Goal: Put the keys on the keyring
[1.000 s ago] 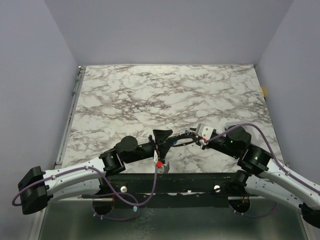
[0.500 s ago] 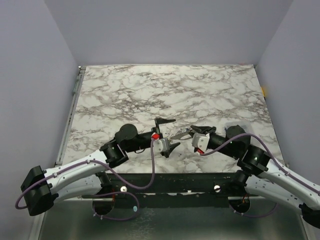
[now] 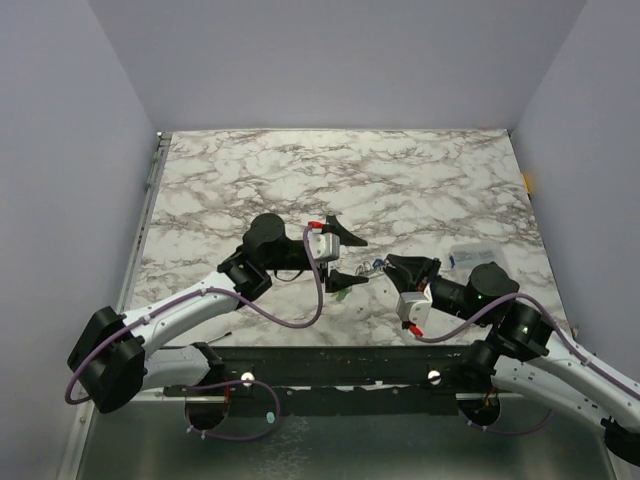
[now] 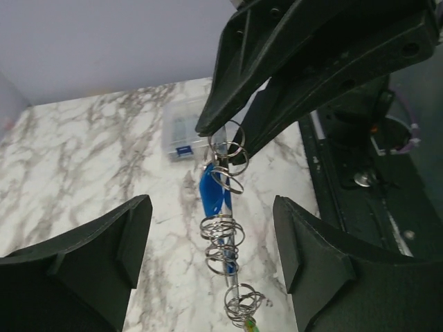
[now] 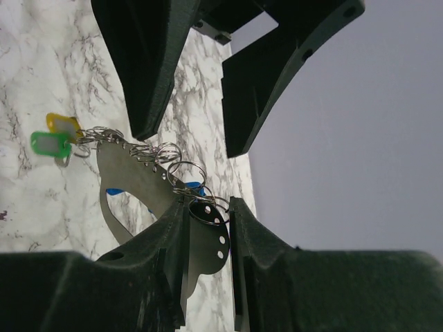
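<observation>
Just left of the right gripper (image 5: 208, 205): the left gripper (image 3: 356, 259), jaws well apart, gripping nothing, pointed at it tip to tip. Between those spread jaws, untouched: a chain of small rings (image 4: 220, 243), sticking out sideways from the right gripper toward the left one, long axis slanted, nearer level than vertical. High on it, the blue key (image 4: 214, 194); at the low end, farthest from the right gripper, the green key (image 5: 50, 144) and yellow key (image 5: 62, 124) bunched together. At the right gripper itself: jaws pinched together on the keyring (image 4: 234, 146) at the chain's top, with a flat metal strip (image 5: 135, 183) between the same jaws. Right of the right gripper, on the table (image 3: 250, 180): a clear plastic box (image 3: 472, 252). Looks like a handover or threading step. Favours the left gripper, nearest and bracketing the chain, closing across its length.
</observation>
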`<act>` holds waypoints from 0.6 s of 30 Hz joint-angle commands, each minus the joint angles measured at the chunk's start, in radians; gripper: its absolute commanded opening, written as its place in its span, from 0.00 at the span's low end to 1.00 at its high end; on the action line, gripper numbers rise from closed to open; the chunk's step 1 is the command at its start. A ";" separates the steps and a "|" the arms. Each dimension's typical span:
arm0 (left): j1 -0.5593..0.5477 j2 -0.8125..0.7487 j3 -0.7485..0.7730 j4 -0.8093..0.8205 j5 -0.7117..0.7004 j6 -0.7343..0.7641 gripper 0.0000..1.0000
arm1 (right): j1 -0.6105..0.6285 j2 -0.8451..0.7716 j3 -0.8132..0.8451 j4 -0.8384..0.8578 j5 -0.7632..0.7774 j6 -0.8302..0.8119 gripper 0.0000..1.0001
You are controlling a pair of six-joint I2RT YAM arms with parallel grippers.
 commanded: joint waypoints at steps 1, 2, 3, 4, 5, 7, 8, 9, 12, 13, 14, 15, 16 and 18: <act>0.000 0.062 0.045 0.063 0.180 -0.107 0.75 | 0.000 -0.029 -0.008 0.027 -0.037 -0.065 0.01; -0.002 0.068 0.042 0.076 0.180 -0.106 0.73 | 0.000 -0.031 -0.009 0.025 -0.040 -0.071 0.01; -0.007 0.071 0.037 0.087 0.177 -0.103 0.72 | 0.000 -0.033 -0.010 0.024 -0.043 -0.078 0.01; -0.012 0.071 0.032 0.102 0.172 -0.099 0.72 | 0.000 -0.034 -0.012 0.025 -0.045 -0.085 0.01; -0.022 0.070 0.027 0.114 0.164 -0.089 0.72 | 0.001 -0.037 -0.015 0.028 -0.047 -0.092 0.01; -0.046 0.065 0.018 0.132 0.132 -0.054 0.73 | 0.000 -0.041 -0.021 0.040 -0.056 -0.095 0.00; -0.061 0.060 0.011 0.135 0.102 -0.020 0.75 | 0.000 -0.042 -0.020 0.044 -0.064 -0.090 0.00; -0.078 0.054 0.004 0.140 0.048 0.017 0.76 | 0.000 -0.042 -0.017 0.048 -0.074 -0.081 0.00; -0.119 0.039 -0.014 0.154 -0.022 0.095 0.79 | 0.000 -0.033 -0.007 0.049 -0.102 -0.064 0.01; -0.128 0.039 -0.019 0.159 -0.042 0.110 0.80 | 0.000 -0.033 -0.007 0.053 -0.109 -0.061 0.00; -0.135 0.041 -0.020 0.165 -0.055 0.119 0.80 | 0.000 -0.037 -0.008 0.063 -0.115 -0.057 0.00; -0.140 0.044 -0.022 0.171 -0.070 0.129 0.80 | 0.000 -0.040 -0.009 0.077 -0.121 -0.051 0.01; -0.147 0.052 -0.025 0.178 -0.094 0.140 0.80 | 0.000 -0.043 -0.010 0.088 -0.125 -0.045 0.01; -0.155 0.070 -0.031 0.190 -0.140 0.170 0.75 | 0.000 -0.044 -0.006 0.097 -0.129 -0.040 0.01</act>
